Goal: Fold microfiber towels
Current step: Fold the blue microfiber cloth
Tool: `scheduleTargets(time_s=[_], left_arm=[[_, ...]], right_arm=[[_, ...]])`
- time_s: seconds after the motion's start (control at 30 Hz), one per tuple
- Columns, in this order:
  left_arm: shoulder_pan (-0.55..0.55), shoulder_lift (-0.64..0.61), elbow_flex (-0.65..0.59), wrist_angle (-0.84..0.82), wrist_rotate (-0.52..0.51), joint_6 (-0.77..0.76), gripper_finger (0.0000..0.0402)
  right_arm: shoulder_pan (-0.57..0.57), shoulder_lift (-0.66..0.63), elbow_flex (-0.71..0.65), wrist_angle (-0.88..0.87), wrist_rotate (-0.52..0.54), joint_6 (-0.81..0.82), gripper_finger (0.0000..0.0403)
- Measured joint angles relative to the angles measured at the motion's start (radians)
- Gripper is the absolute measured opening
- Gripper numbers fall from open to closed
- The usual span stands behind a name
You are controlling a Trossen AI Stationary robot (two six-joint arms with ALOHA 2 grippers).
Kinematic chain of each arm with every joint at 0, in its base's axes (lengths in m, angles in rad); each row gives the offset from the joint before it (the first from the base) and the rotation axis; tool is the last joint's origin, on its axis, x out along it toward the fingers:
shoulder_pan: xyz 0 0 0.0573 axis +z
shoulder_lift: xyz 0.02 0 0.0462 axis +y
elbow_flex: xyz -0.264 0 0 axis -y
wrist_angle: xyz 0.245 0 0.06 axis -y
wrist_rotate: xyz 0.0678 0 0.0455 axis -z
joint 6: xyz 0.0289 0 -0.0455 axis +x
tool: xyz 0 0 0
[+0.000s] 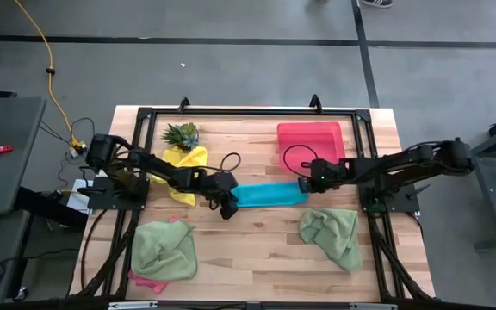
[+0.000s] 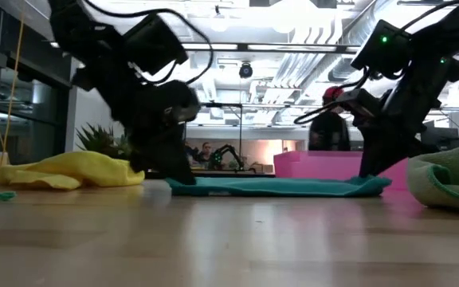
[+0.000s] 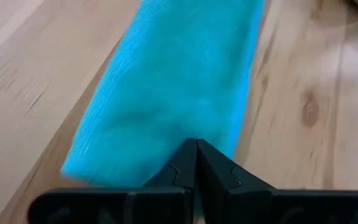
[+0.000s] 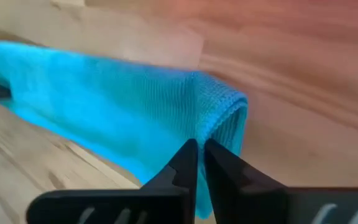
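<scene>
Stretching flat, teal towel (image 1: 269, 195) spans left claw (image 1: 228, 207) to right claw (image 1: 304, 183)

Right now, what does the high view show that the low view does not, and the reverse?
Only the high view: the pink towel peeking from under the light green towel near the left arm, and the cables beside the table.
Only the low view: the room behind, with ceiling lights and a person.
Both: the teal towel flat between the left gripper and the right gripper, each shut at one end; the yellow towel; the pink tray.
</scene>
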Motion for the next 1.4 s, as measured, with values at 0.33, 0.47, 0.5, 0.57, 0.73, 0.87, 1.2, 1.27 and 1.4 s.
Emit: scheduleTargets(time_s=[0.33, 0.47, 0.5, 0.57, 0.73, 0.87, 1.2, 1.27, 1.4], left_arm=[[0.001, 0.042, 0.169, -0.131, 0.034, 0.109, 0.0000], [0.011, 0.006, 0.190, -0.136, 0.031, 0.194, 0.0000], [0.014, 0.000, 0.194, -0.137, 0.030, 0.213, 0.0000], [0.022, -0.003, 0.203, -0.125, 0.029, 0.255, 0.0000], [0.035, -0.026, 0.209, -0.120, 0.037, 0.324, 0.0000], [0.035, -0.035, 0.207, -0.161, 0.011, 0.393, 0.0000], [0.032, -0.016, 0.206, -0.222, -0.053, 0.417, 0.0000], [0.031, -0.016, 0.206, -0.223, -0.052, 0.411, 0.0000], [0.026, -0.016, 0.206, -0.222, -0.053, 0.403, 0.0000]], right_arm=[[-0.028, -0.145, 0.001, -0.172, 0.010, -0.034, 0.0002], [-0.028, -0.258, 0.001, -0.318, 0.038, -0.030, 0.0001], [-0.028, -0.289, 0.001, -0.356, 0.044, -0.029, 0.0001], [-0.028, -0.343, 0.001, -0.414, 0.051, -0.024, 0.0001], [-0.028, -0.427, 0.035, -0.546, 0.065, -0.015, 0.0000], [-0.028, -0.421, 0.087, -0.564, 0.071, -0.024, 0.0000], [-0.028, -0.294, 0.109, -0.585, 0.094, 0.000, 0.0000], [-0.028, -0.255, 0.109, -0.585, 0.096, 0.003, 0.0000], [-0.028, -0.171, 0.109, -0.583, 0.135, 0.028, 0.0000]])
